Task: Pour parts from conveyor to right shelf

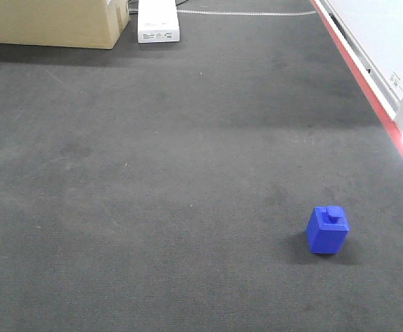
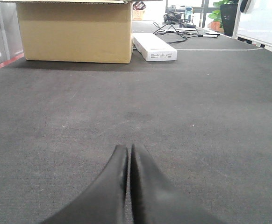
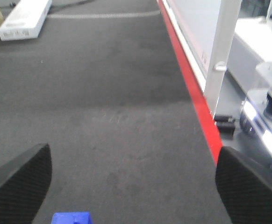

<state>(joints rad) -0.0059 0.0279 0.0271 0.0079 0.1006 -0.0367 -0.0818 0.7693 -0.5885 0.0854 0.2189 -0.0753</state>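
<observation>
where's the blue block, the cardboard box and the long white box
blue block (image 1: 326, 235), front-facing view, on its side below the knob
cardboard box (image 2: 75, 32), left wrist view, middle of the side facing the camera
long white box (image 2: 152, 44), left wrist view, on its top face

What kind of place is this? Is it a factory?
Probably a factory or test workshop, not a home. A wide dark-grey conveyor with a red stripe along its edge fills the view, a cardboard box sits at its far end, and cables lie beyond.

Bright even light; soft shadow left of blue block (image 1: 327, 230); right wrist view blurred.
</observation>
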